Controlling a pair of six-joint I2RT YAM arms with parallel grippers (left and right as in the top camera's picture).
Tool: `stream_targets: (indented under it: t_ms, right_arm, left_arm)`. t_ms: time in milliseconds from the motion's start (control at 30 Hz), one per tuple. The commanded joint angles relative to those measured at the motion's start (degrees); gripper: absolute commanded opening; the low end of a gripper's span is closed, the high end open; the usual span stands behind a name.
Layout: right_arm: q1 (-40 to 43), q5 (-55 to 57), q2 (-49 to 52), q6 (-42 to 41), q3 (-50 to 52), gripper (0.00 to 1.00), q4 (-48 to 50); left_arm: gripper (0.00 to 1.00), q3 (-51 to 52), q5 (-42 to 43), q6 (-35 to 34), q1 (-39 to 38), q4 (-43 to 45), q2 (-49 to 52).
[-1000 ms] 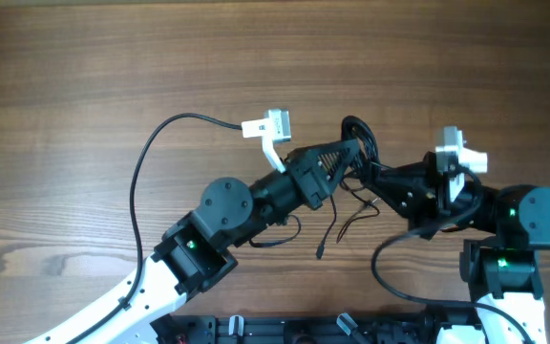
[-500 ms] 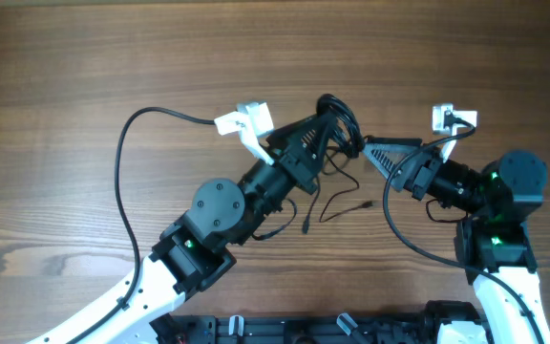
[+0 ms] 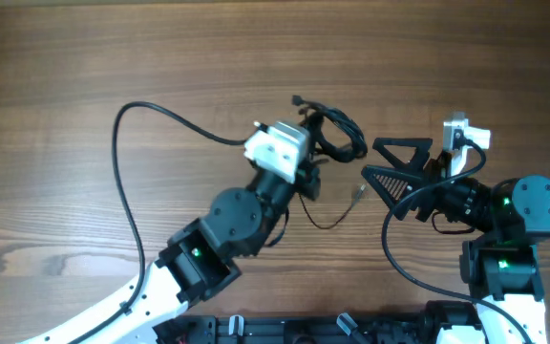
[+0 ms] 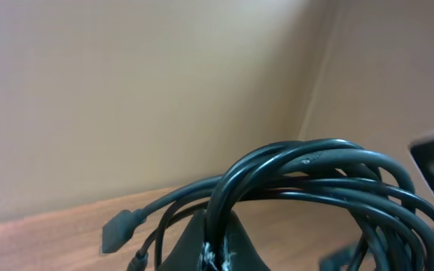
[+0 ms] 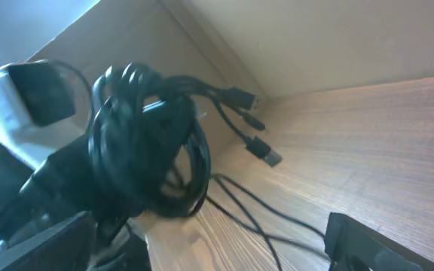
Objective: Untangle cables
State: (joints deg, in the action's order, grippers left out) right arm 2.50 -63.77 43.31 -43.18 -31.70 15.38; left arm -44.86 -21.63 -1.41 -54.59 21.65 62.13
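The cables (image 3: pixel 338 134) are a bundle of thin black loops just right of the left arm's white wrist camera. My left gripper (image 3: pixel 313 158) is shut on that bundle. In the left wrist view the loops (image 4: pixel 307 173) drape over the closed fingertips (image 4: pixel 215 248), and a flat plug (image 4: pixel 119 229) hangs to the left. One loose strand (image 3: pixel 337 215) hangs above the table with a small plug end (image 3: pixel 359 194). My right gripper (image 3: pixel 375 162) stands open just right of the bundle, holding nothing. In the right wrist view the bundle (image 5: pixel 149 150) hangs ahead of the open gripper (image 5: pixel 209 248), its plug ends (image 5: pixel 261 150) sticking out.
The wooden table (image 3: pixel 113 57) stretches around both arms. The left arm's own thicker black cable (image 3: pixel 122 172) arcs over the table at the left. The right arm's white wrist camera (image 3: pixel 466 134) and its cable (image 3: pixel 390 244) sit at the right.
The right gripper has opened and let go of the cables. The left arm has turned and carried the bundle along; a loose strand hangs above the table.
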Motion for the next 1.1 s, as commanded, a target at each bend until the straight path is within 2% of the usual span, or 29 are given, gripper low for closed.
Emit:
stream_targets:
  t_ms: [0, 133, 233, 267, 333, 400, 500, 633, 767, 867, 900, 967, 1067]
  right_arm:
    - [0.2, 1.2, -0.7, 1.9, -0.5, 0.99, -0.5]
    - [5.2, 0.7, -0.7, 7.9, -0.5, 1.0, -8.3]
    - [8.0, -3.5, -0.7, 10.2, -0.5, 1.0, -8.5]
    - [8.1, -3.7, -0.8, 10.3, -0.5, 1.0, -8.5]
    - [8.1, -5.0, -0.8, 10.5, -0.5, 1.0, -7.6]
    - [8.1, -11.8, -0.8, 11.6, -0.5, 1.0, -1.7]
    - [8.1, -18.3, -0.8, 11.6, -0.5, 1.0, 4.5]
    - [8.1, -18.3, -0.8, 11.5, -0.5, 1.0, 4.5]
    - [8.1, -18.3, -0.8, 11.6, -0.5, 1.0, 4.5]
    - [8.1, -18.4, -0.8, 11.5, -0.5, 1.0, 4.5]
    - [8.1, -18.2, -0.8, 11.5, -0.5, 1.0, 4.5]
    - [8.1, -17.1, -0.8, 11.6, -0.5, 1.0, 4.0]
    - [8.1, -16.2, -0.8, 11.7, -0.5, 1.0, 3.4]
  left_arm:
    - [0.04, -0.6, -1.3, 10.3, -3.0, 0.3, -1.1]
    - [0.04, -0.6, -7.5, 10.2, -4.6, -0.4, -2.4]
    - [0.04, -0.6, -7.8, 9.9, -4.6, -1.8, -5.1]
    - [0.04, -0.6, -7.7, 7.7, -4.6, -2.4, -5.9]
    - [0.04, -0.6, -2.3, 5.0, -4.6, -3.8, -6.1]
    - [0.04, -0.6, 4.5, 3.7, -4.6, -4.6, -5.8]
    - [0.04, -0.6, 4.7, -2.3, -4.6, -4.2, -4.8]
    - [0.04, -0.6, 12.4, -2.9, -4.6, -3.7, -4.6]
    - [0.04, -0.6, 11.9, -3.8, -4.5, -3.7, -4.6]
    - [0.04, -0.6, 1.8, -3.8, -4.4, -3.7, -4.6]
    - [0.04, -0.6, 2.4, -3.8, -4.4, -3.7, -4.7]
    - [0.04, -0.6, 8.8, -3.9, -4.5, -3.8, -4.9]
    - [0.04, -0.6, 9.0, -5.7, -4.4, -4.9, -5.1]
